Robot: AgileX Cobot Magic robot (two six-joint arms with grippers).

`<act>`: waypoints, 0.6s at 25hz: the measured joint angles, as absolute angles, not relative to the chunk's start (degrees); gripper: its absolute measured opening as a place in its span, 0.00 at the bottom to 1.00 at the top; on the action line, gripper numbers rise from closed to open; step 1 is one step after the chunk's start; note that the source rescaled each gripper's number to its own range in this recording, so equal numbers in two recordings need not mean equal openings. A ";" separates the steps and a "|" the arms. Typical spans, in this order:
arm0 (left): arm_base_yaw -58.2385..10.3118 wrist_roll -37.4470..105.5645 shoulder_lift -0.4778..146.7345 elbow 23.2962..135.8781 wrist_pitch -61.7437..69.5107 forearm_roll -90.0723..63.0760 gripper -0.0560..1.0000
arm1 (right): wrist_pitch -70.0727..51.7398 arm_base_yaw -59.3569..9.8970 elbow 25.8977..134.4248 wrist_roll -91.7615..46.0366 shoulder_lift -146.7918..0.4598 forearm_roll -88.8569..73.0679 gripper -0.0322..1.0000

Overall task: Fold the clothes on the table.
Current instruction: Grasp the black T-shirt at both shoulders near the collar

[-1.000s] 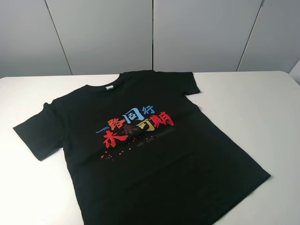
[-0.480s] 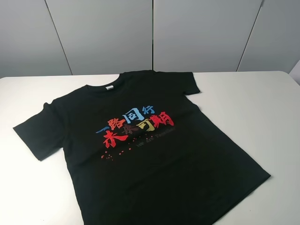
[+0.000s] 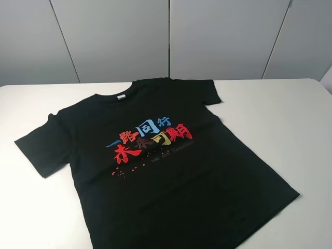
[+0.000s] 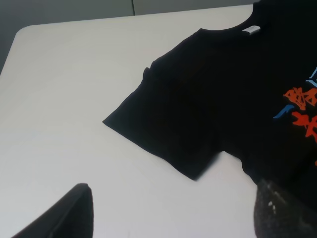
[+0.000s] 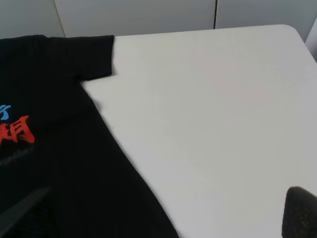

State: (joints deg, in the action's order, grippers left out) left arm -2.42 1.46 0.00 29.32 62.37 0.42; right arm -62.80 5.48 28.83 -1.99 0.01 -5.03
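Shirt (image 3: 155, 171), one, spread flat on one table (image 3: 280, 114).

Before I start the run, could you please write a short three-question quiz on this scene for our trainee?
1. True or false: the shirt lies spread out, unfolded, on the table.
2. The neck label is: A white, B red, C yellow.
3. Which colours appear in the chest print?

Key: 1 true; 2 A; 3 red, blue and yellow.
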 joint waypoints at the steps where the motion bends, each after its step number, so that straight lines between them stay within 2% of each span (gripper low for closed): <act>1: -2.42 1.70 0.00 29.32 62.37 0.42 0.87 | -62.80 5.48 28.83 -1.99 0.01 -5.03 0.98; 15: -2.42 1.91 0.31 29.32 62.37 0.00 0.87 | -62.25 5.48 28.83 -1.71 0.01 -8.47 0.98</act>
State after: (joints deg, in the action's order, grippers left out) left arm -2.42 1.91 0.31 29.32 62.37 0.00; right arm -62.25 5.48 28.83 -1.71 0.01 -8.47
